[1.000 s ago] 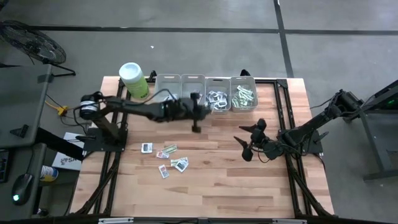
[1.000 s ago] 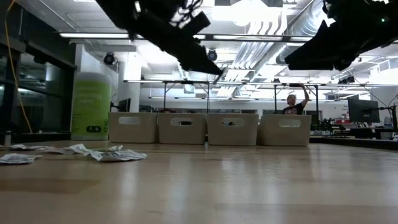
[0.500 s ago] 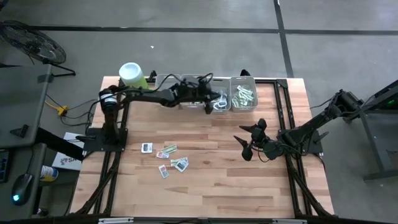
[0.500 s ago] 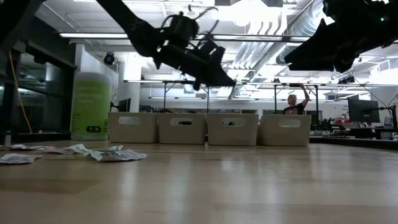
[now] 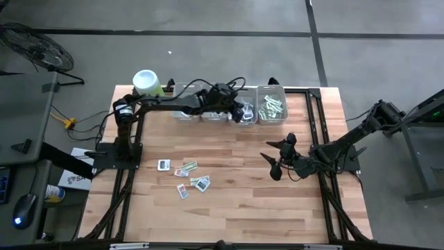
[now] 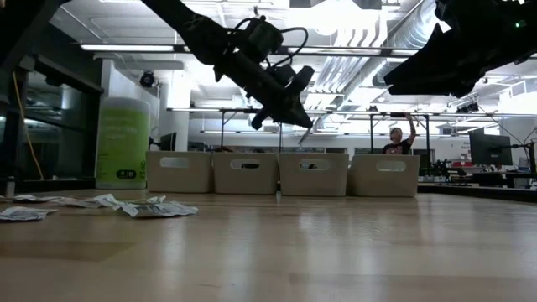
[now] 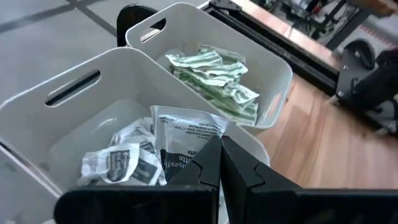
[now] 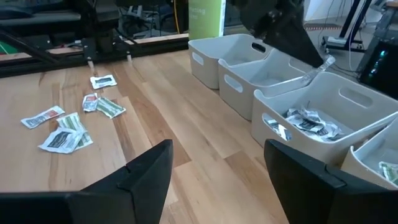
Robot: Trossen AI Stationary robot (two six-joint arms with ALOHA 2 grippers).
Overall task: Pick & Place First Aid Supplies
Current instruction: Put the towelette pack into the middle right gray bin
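Packet (image 7: 186, 134) half behind left gripper (image 7: 219, 163)

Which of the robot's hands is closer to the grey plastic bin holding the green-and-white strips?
The left hand, holding a white packet over the neighbouring bin, right beside that grey plastic bin. The right hand hangs open farther off, over bare table.

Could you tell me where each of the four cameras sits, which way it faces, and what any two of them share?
High view: overhead, straight down on table, both arms.
Low view: table height, level toward four bins; arms overhead.
Left wrist view: on left arm, over third bin; left gripper shut on white packet.
Right wrist view: on right arm, across table; right gripper open.
Shared: loose packets in high and right wrist views.
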